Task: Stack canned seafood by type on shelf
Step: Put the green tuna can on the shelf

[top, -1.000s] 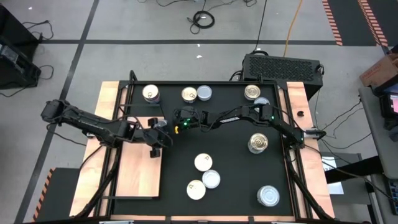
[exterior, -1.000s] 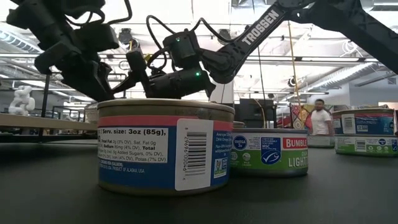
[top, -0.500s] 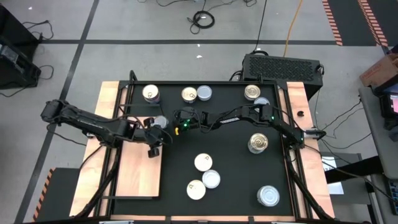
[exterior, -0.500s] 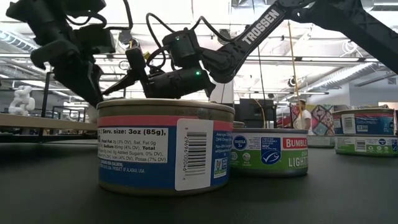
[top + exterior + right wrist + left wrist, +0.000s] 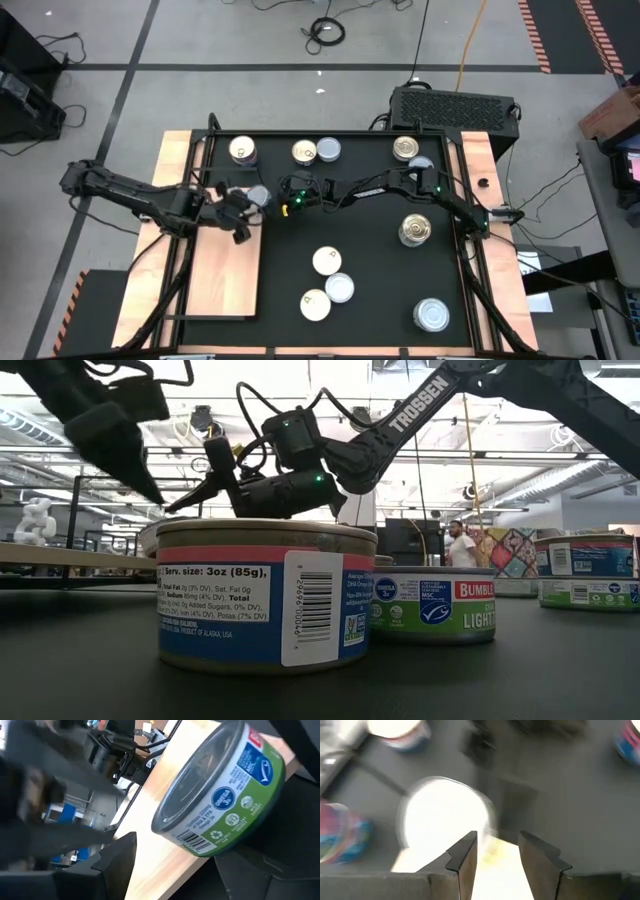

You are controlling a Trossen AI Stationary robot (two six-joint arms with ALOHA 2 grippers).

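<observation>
The left end effector [image 5: 237, 212] hovers over the shelf's [image 5: 225, 275] far edge, and its fingers [image 5: 465, 857] stand slightly apart with nothing between them. A silver-topped can [image 5: 258, 195] sits at the shelf's far corner, just beyond those fingertips and towards the desk's middle; in the left wrist view it shows as a bright disc [image 5: 442, 817] right ahead of the fingers. This can is probably the one in play. Being round and lying flat, it has no long axis to line up with.

The right end effector [image 5: 283, 200] lies just on the can's other side, reaching in from the right; whether it is apart or closed cannot be told. Both arms are close to the can, the left perhaps marginally nearer.

The right wrist view shows this can's green label [image 5: 227, 802] with a blue round badge and a barcode. In the low view, the nearest can [image 5: 265, 595] reads "Serv. size: 3oz (85g)", and the green can [image 5: 432, 605] behind it reads "BUMBLE" and "LIGHT". "TROSSEN" is printed on an arm [image 5: 420, 402].

Other cans lie scattered on the black mat [image 5: 370, 265], one of them just behind the shelf's far end.
</observation>
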